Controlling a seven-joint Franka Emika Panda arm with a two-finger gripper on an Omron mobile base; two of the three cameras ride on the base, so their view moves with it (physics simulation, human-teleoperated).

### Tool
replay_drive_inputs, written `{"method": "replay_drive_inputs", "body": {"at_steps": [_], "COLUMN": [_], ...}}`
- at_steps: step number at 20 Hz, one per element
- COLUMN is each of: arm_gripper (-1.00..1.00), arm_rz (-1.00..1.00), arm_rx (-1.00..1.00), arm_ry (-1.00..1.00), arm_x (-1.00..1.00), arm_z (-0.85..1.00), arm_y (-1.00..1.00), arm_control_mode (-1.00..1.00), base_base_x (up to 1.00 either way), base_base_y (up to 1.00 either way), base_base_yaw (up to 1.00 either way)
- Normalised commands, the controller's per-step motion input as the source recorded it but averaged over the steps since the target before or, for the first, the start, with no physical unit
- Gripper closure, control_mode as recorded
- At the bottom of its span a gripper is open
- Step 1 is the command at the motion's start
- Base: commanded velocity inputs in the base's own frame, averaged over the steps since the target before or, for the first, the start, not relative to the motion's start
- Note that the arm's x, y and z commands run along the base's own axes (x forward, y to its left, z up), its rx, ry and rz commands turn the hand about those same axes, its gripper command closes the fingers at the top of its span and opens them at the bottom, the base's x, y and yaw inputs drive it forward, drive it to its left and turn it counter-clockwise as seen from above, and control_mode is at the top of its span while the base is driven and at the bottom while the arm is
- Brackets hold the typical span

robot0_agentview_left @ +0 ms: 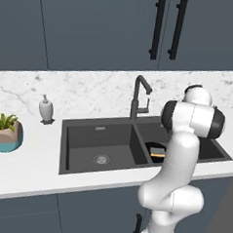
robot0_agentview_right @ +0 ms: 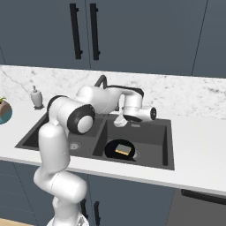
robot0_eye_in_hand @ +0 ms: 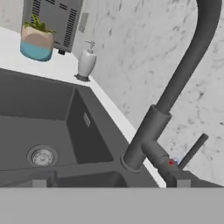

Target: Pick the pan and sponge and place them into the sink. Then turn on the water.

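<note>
Pan: the small black pan [robot0_agentview_right: 119,151] lay flat on the floor of the right basin, near the front wall; in the left base view its edge [robot0_agentview_left: 155,158] peeked out from behind the white arm
Sponge: the yellow sponge [robot0_agentview_right: 123,150] with the dark top sat inside the pan, touching it; the left base view showed it [robot0_agentview_left: 158,151] just beside the arm
Sink: the dark grey double sink [robot0_agentview_left: 99,126] was set into the white counter [robot0_agentview_left: 27,169]; the left basin held nothing but its round steel drain [robot0_agentview_left: 101,159]
Faucet: the tall dark gooseneck faucet [robot0_agentview_left: 138,95] stood behind the wall between the two basins; the hand view showed its stem [robot0_eye_in_hand: 151,135] very close, with a thin side lever [robot0_eye_in_hand: 192,151] sticking out to the right and a small red dot at the lever's base
Gripper: the gripper [robot0_agentview_right: 120,118] hung over the back of the right basin, just beside the faucet; its fingers were spread wide and held nothing
Fingertips: two small dark fingertips [robot0_eye_in_hand: 39,183] showed low in the hand view, far apart, one on each side of the faucet's base
Soap bottle: a grey-white soap bottle [robot0_agentview_left: 46,109] stood on the counter behind the sink's left corner
Plant: a potted plant [robot0_agentview_left: 6,132] sat on the counter, well left of the sink
Cabinets: dark blue cabinets [robot0_agentview_left: 95,24] with black handles hung above the marble wall
</note>
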Motion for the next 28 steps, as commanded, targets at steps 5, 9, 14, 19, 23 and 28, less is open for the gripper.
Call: {"method": "replay_drive_inputs", "body": {"at_steps": [5,9,14,19,23,28], "arm_gripper": [-1.0,-1.0,-1.0,-1.0,-1.0,-1.0], "arm_rz": [0.0,0.0,0.0,0.0,0.0,0.0], "arm_rx": [0.32,0.25,0.28,0.13,0.0,0.0], "arm_ry": [0.17,0.12,0.04,0.0,-0.02,-0.01], "arm_x": [0.13,0.31,0.12,0.28,0.34,0.38], "arm_z": [0.15,-0.01,0.18,0.0,0.0,0.0], "arm_y": [0.0,0.13,0.13,0.16,0.2,0.0], "arm_control_mode": [-1.0,-1.0,-1.0,-1.0,-1.0,-1.0], "base_base_x": [0.0,0.0,0.0,0.0,0.0,0.0], "base_base_y": [0.0,0.0,0.0,0.0,0.0,0.0], "base_base_yaw": [0.0,0.0,0.0,0.0,0.0,0.0]}}
